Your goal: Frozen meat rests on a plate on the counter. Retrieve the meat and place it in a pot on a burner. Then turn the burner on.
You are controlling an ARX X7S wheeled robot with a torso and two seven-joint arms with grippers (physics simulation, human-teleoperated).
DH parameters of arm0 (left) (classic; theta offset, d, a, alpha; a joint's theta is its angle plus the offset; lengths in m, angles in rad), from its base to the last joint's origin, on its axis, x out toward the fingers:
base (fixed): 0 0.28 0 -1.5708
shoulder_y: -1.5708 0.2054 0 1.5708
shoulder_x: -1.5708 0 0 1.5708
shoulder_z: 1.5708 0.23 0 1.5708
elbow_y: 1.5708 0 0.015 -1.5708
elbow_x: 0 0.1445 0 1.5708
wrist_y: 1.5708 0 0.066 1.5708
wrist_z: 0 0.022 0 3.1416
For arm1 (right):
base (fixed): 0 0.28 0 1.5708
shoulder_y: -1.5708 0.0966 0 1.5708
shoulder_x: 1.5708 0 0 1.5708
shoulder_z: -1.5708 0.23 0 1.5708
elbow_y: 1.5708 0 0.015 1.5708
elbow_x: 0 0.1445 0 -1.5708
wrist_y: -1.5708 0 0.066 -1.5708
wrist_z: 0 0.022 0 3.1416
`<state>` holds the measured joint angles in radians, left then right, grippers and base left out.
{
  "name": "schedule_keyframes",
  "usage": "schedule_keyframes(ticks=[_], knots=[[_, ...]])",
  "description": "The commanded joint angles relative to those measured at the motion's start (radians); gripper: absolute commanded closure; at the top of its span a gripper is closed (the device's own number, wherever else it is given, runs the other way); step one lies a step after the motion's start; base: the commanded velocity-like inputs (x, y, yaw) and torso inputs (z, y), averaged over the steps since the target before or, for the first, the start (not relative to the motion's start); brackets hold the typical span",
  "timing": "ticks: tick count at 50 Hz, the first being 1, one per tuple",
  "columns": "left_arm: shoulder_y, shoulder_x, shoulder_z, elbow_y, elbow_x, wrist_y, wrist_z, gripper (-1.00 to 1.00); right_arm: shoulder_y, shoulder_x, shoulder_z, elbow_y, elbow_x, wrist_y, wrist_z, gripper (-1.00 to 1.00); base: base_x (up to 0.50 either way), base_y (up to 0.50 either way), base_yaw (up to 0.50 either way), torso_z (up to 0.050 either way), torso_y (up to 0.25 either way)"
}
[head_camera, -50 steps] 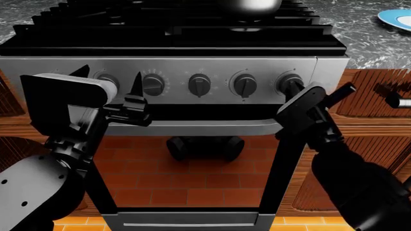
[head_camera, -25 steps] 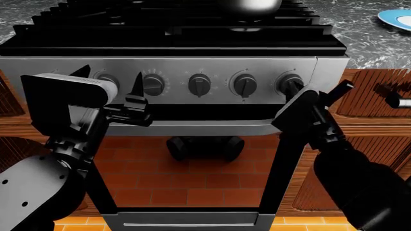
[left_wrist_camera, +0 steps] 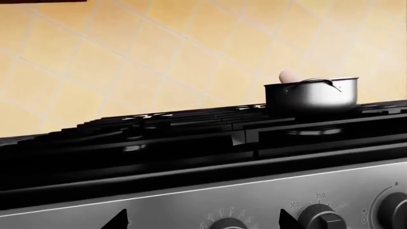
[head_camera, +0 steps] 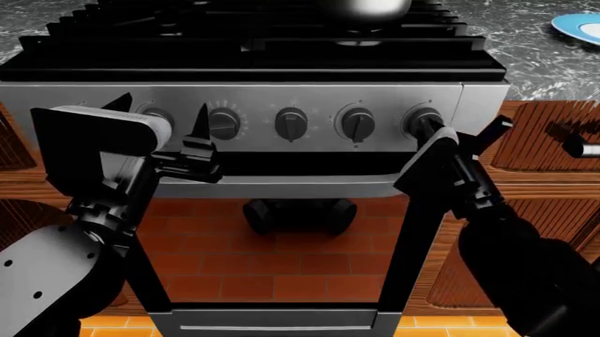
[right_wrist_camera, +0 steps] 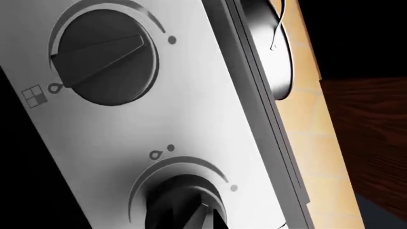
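With the frozen meat (left_wrist_camera: 288, 76) in the pot (left_wrist_camera: 311, 95), the rightmost knob (head_camera: 421, 121), at the pot's 5 o'clock, should be squarely gripped and turned by the right claw (head_camera: 461, 137), whose jaw state cannot be told.

A stainless-steel stove (head_camera: 253, 105) fills the middle of the scene, its brushed control panel (head_camera: 281, 95) facing near. 5 dark round knobs (head_camera: 291, 123) sit in a row across that panel, each with a raised grip bar; pale numerals ring two knobs (left_wrist_camera: 316, 217) in the left wrist view. Below the panel a curved metal handle (head_camera: 281, 186) spans the oven door (head_camera: 272, 253), whose dark glass reflects red-brown tiles. Orange floor tiles (head_camera: 112, 323) show at the near edge. Reddish-brown wood cabinets (head_camera: 553, 147) flank the stove on the right. Behind the stove, at the far side, stands a wall of pale yellow tiles (left_wrist_camera: 127, 57).
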<state>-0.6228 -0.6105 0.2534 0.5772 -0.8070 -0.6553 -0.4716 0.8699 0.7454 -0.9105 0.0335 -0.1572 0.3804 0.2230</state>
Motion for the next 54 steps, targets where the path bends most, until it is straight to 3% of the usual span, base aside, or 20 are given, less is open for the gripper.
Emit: schedule_keyframes(ticks=[1,9,10,28,54], knots=[[-0.001,-0.001,0.002,0.0,0.0,0.002,0.0,-1.0,0.062,-0.016,0.03,-0.029,-0.092,0.007,0.015,1.0,0.01,0.0,0.01,0.0,0.0],[0.0,-0.003,0.001,0.006,-0.003,0.0,-0.005,-1.0,0.048,-0.024,0.061,-0.045,-0.038,0.045,-0.003,1.0,0.01,0.0,0.01,0.001,0.0],[0.0,-0.003,0.001,0.006,-0.004,0.0,-0.005,-1.0,0.046,-0.025,0.067,-0.05,-0.029,0.053,-0.006,-1.0,0.0,0.0,0.01,0.0,0.0],[-0.004,-0.007,-0.001,0.025,-0.019,-0.013,-0.02,-1.0,0.008,-0.003,0.103,-0.161,0.01,0.124,-0.012,-1.0,0.01,0.0,0.01,0.001,0.0],[0.003,-0.036,-0.032,0.108,-0.068,-0.029,-0.055,-1.0,-0.162,0.129,0.297,-0.725,0.116,0.444,0.039,-1.0,0.0,0.0,0.0,0.0,0.0]])
